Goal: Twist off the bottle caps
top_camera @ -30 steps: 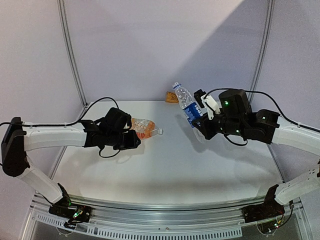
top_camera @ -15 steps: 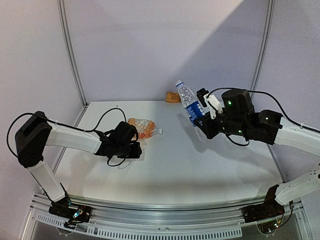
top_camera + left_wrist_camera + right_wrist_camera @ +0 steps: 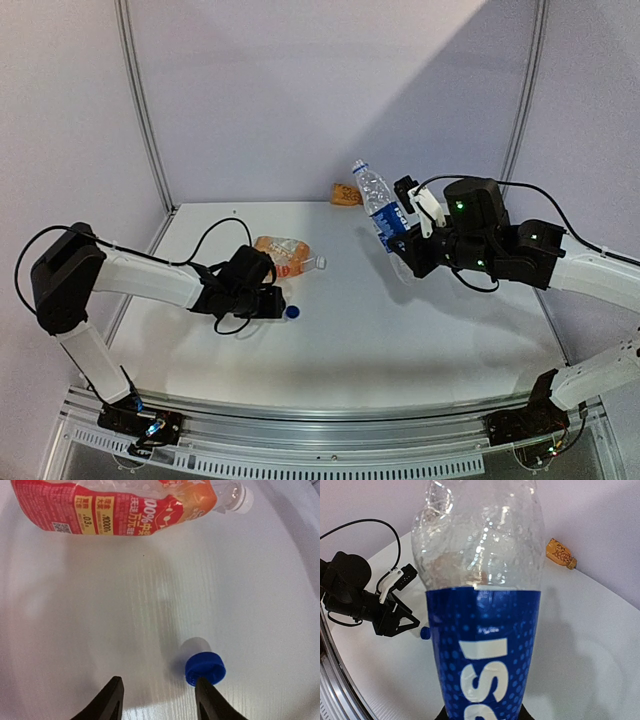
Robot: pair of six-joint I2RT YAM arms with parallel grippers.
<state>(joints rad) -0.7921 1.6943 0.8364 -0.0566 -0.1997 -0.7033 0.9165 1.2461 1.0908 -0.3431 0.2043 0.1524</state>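
My right gripper (image 3: pixel 400 243) is shut on the slim clear water bottle (image 3: pixel 378 203) at its blue label (image 3: pixel 482 645) and holds it tilted above the table. Its neck (image 3: pixel 358 166) points up and left. The dark blue cap (image 3: pixel 292 312) lies loose on the table, just beside the right finger (image 3: pixel 212 702) of my left gripper (image 3: pixel 160 702), which is open and low over the table. The blue cap also shows in the right wrist view (image 3: pixel 424 631). The orange bottle (image 3: pixel 283 255) lies on its side behind my left gripper (image 3: pixel 270 300), with its white cap (image 3: pixel 241 498) on.
A small orange-brown object (image 3: pixel 344 194) lies at the back of the table by the wall, also in the right wrist view (image 3: pixel 561 554). Grey walls close in the back and sides. My left arm's cable (image 3: pixel 215 235) loops above the table.
My left arm drew back from the orange bottle and lowered near the table. The blue cap now lies on the table beside its fingers. My right gripper kept the water bottle at about the same tilt.
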